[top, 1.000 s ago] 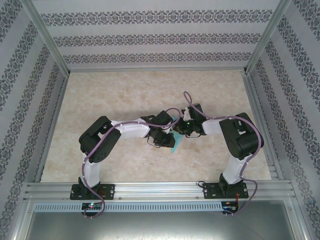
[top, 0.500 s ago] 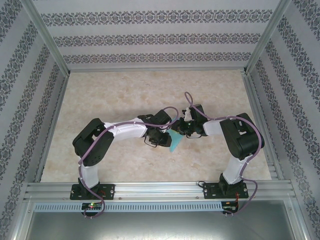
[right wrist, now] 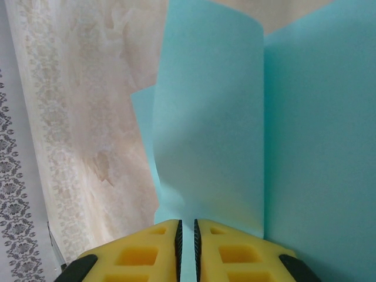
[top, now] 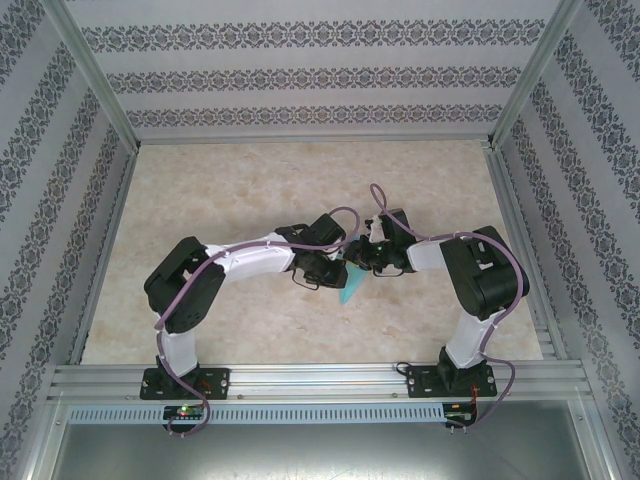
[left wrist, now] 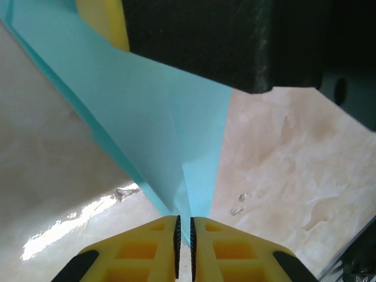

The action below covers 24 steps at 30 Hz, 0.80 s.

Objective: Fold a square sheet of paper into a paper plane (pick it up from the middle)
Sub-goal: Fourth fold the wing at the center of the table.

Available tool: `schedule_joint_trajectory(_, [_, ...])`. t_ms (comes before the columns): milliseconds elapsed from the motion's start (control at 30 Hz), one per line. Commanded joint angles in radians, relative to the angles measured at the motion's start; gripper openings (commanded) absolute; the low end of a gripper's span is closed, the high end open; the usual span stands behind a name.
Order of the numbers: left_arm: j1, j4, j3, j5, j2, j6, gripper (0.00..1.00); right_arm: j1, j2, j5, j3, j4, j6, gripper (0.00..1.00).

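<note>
- Out in the middle of the table (top: 230, 190), the left gripper (top: 333, 272) and the right gripper (top: 360, 262) meet nose to nose. The paper plane (top: 349, 288) is between them, a narrow turquoise sliver pointing toward the near edge.
- From above, the two wrists cover most of the paper, so only its near tip is plain to see.
- Up close, the left gripper (left wrist: 183, 228) has its yellow fingers (left wrist: 141, 247) above the paper's narrow end, which runs straight toward the slit between them.
- Beyond that, a dark bulk (left wrist: 235, 41) cuts off the paper's far end. A yellow patch (left wrist: 103, 20) beside it is a finger of the right gripper.
- The right gripper (right wrist: 187, 229) is clamped on the paper's edge. The paper curls up so close to the camera that its outline runs off the right side.
</note>
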Motion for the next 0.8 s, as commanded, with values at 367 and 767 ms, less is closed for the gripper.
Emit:
schedule_joint_trajectory(367, [0.0,0.044,0.02,0.055,0.095,0.008,0.14,-0.013,0.055,0.072,-0.06,-0.166,-0.028,0.17])
schedule_joint_trajectory(767, [-0.006,-0.03,0.044,-0.006,0.149,0.044,0.14,-0.019,0.051,0.058,-0.073,-0.138,-0.016,0.17])
